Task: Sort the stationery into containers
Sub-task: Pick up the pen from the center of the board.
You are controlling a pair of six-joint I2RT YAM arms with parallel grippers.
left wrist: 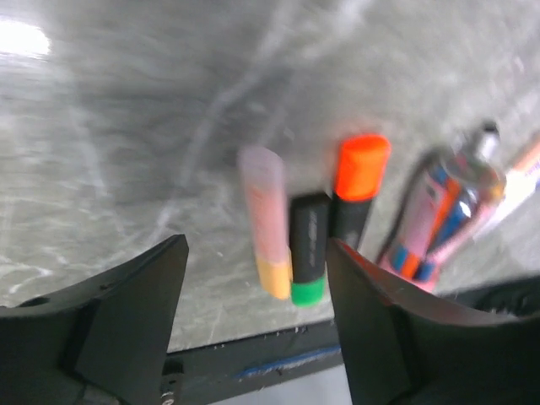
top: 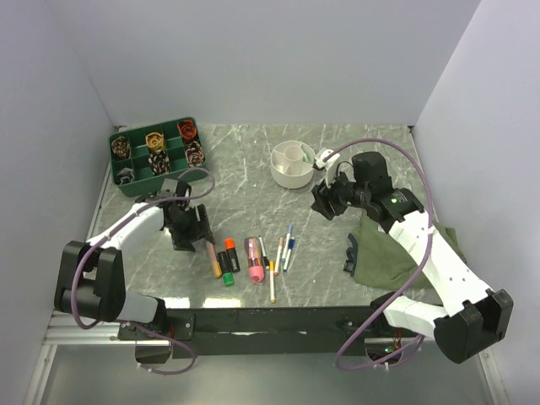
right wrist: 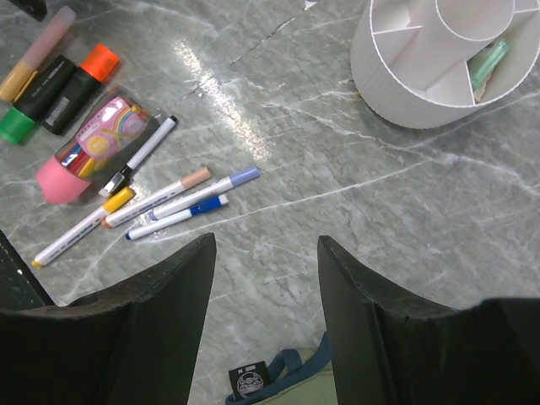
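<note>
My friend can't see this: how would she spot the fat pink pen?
On the grey marble table, look at the row of pens near the front edge. The fat pink pen lies mid-row, right of the orange-capped black marker; it is pink, the thickest, with a rainbow-printed barrel.

No legible text, even on the pouch tag [right wrist: 247,381].

Pens [top: 257,253] lie in a row on the gray table [top: 245,190]. The white bowl [top: 291,164] sits farther back. A green tray [top: 156,154] is at the back left. The left gripper [top: 194,234] is beside the pens.
</note>
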